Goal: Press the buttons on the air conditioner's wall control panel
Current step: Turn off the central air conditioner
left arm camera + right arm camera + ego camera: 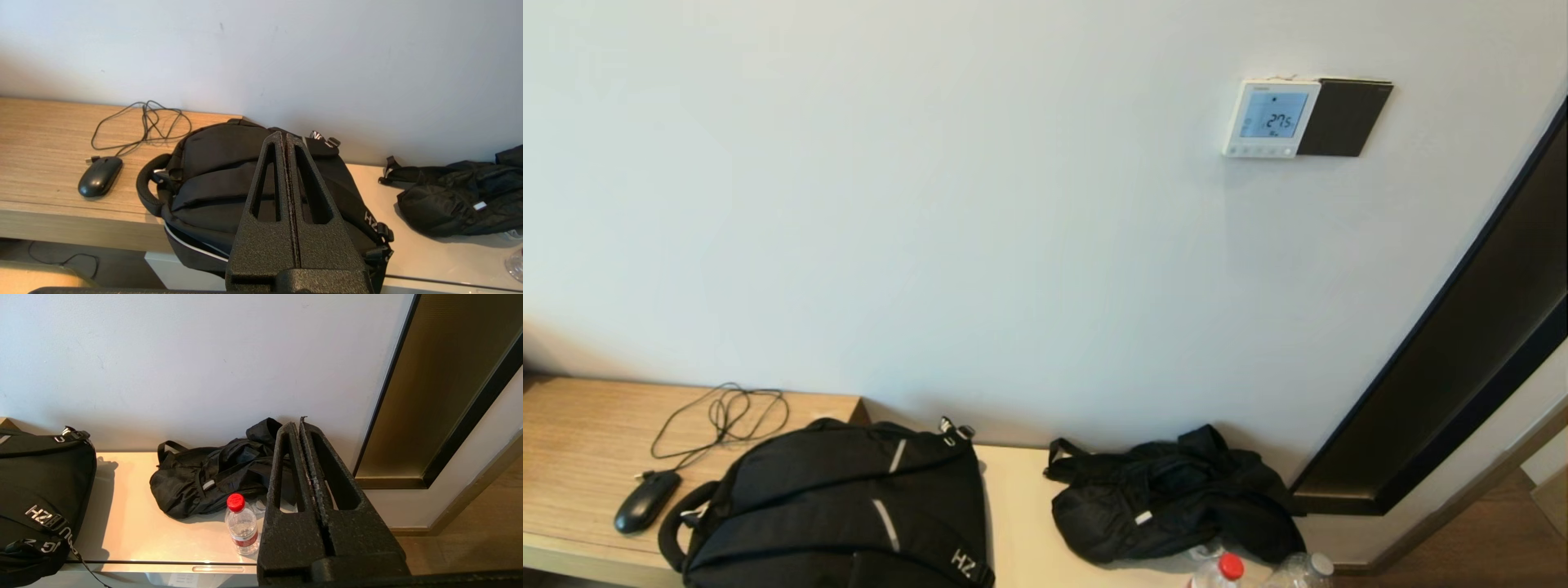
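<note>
The air conditioner's wall control panel (1270, 117) is a small white square on the wall at the upper right of the head view, its pale blue screen showing digits. The buttons (1259, 150) run as a row of tiny white dots along its lower edge. Neither gripper shows in the head view. My left gripper (284, 136) is shut and empty, low over a black backpack. My right gripper (297, 424) is shut and empty, low beside a black bag, far below the panel.
A dark brown plate (1343, 118) adjoins the panel's right side. On the bench lie a black backpack (841, 506), a crumpled black bag (1168, 506), a wired mouse (645, 500) and a red-capped bottle (242, 524). A dark door frame (1462, 359) slants at right.
</note>
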Robot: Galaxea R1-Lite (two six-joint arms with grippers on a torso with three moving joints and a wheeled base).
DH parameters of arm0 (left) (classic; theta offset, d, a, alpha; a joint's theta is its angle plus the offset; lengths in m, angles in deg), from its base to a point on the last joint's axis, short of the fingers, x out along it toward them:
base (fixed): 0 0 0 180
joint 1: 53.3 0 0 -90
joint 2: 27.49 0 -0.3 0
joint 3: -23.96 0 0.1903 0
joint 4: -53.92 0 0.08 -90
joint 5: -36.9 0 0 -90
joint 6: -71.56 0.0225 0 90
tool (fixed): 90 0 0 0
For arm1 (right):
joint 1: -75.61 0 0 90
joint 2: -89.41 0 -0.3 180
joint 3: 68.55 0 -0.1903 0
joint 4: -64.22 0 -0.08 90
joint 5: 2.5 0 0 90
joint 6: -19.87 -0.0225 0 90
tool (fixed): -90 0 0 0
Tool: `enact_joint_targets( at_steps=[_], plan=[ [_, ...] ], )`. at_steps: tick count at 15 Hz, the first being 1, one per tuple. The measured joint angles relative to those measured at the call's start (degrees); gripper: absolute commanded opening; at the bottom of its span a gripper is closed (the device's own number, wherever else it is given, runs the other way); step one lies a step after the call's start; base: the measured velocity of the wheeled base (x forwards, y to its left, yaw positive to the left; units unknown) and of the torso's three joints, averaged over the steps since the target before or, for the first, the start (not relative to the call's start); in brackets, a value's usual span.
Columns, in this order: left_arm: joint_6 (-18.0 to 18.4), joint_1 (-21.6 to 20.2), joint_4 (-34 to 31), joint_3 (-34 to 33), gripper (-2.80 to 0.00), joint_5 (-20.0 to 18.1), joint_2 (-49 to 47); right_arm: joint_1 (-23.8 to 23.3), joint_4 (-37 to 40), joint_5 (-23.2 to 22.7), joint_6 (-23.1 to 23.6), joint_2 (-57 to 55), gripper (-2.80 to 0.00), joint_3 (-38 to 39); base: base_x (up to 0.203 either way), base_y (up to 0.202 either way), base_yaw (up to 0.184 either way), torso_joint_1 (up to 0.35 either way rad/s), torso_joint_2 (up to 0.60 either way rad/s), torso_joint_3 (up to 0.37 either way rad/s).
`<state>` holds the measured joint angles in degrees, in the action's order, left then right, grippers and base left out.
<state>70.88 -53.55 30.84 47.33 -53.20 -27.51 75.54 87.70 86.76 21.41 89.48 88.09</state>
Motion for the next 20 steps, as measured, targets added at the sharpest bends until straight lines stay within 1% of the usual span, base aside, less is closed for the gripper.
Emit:
enact_joint_targets(
  at_steps=[17,20],
  plan=[
    [0.0,0.0,0.0,0.0,-2.8,0.0,0.0,0.0,-0.1,0.0,0.0,0.0,-2.8,0.0,0.0,0.0,0.0,0.0,0.0,0.0],
    [0.0,0.0,0.0,0.0,-2.8,0.0,0.0,0.0,-0.1,0.0,0.6,0.0,-2.8,-0.1,0.0,0.0,0.0,0.0,0.0,0.0]
  ],
)
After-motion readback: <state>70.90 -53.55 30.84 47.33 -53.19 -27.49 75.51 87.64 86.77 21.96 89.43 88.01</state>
